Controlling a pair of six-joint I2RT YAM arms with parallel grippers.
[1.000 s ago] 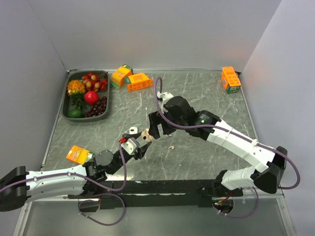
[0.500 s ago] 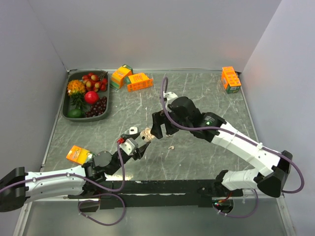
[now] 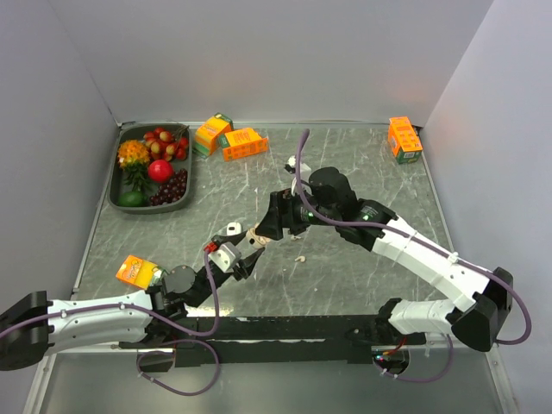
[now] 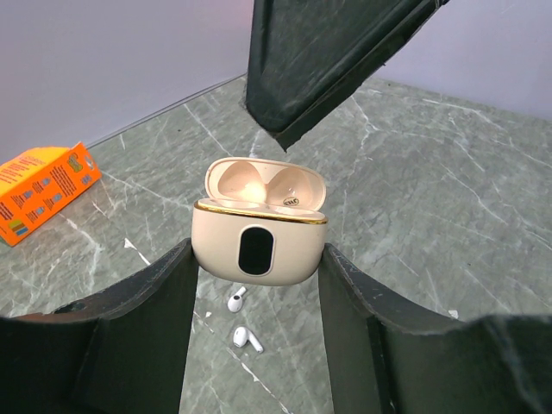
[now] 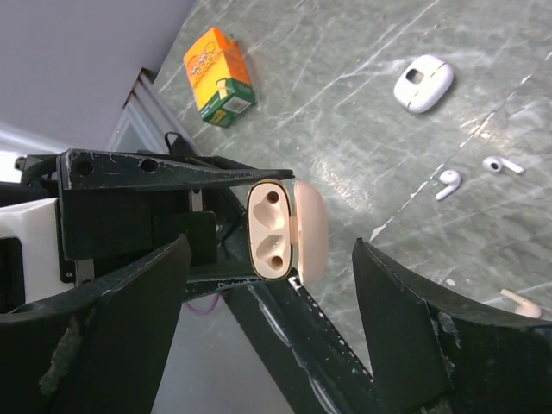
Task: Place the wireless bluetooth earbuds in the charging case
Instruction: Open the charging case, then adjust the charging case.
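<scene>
My left gripper (image 4: 259, 263) is shut on a beige charging case (image 4: 259, 241) and holds it above the table with its lid open and both sockets empty (image 5: 274, 228). Two tiny white earbuds (image 4: 235, 299) (image 4: 247, 339) lie on the marble below it; they also show in the right wrist view (image 5: 448, 183) (image 5: 503, 165). A beige earbud (image 5: 520, 302) (image 3: 299, 257) lies apart on the table. My right gripper (image 5: 272, 250) is open and empty, its fingers spread on either side of the held case. In the top view the right gripper (image 3: 272, 226) hovers right by the case (image 3: 256, 235).
A closed white case (image 5: 423, 83) (image 3: 233, 229) lies on the table near the earbuds. An orange box (image 3: 138, 271) sits at the near left, two more (image 3: 244, 143) at the back, one (image 3: 404, 139) at the back right. A fruit tray (image 3: 116, 177) stands at the far left.
The right arm's wrist has swung up and to the right, tilting its gripper flatter toward the case. The left gripper and the case have stayed put.
</scene>
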